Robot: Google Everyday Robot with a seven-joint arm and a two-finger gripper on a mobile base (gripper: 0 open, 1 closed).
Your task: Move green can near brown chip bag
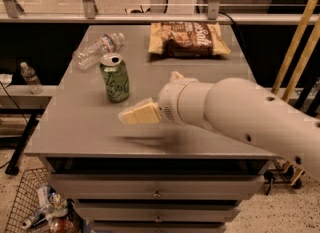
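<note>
The green can [114,77] stands upright on the grey table [80,127], left of centre, its silver top with pull-tab facing up. The brown chip bag [188,39] lies flat at the table's far edge, right of centre. My gripper [139,113] reaches in from the right on a thick white arm. Its pale fingers point left and hover just below and to the right of the can, apart from it. Nothing shows between the fingers.
A clear plastic water bottle [96,50] lies on its side behind the can. Drawers [157,193] sit under the tabletop. A wire basket with bottles [40,212] stands on the floor at lower left. Yellow poles [295,42] rise at the right.
</note>
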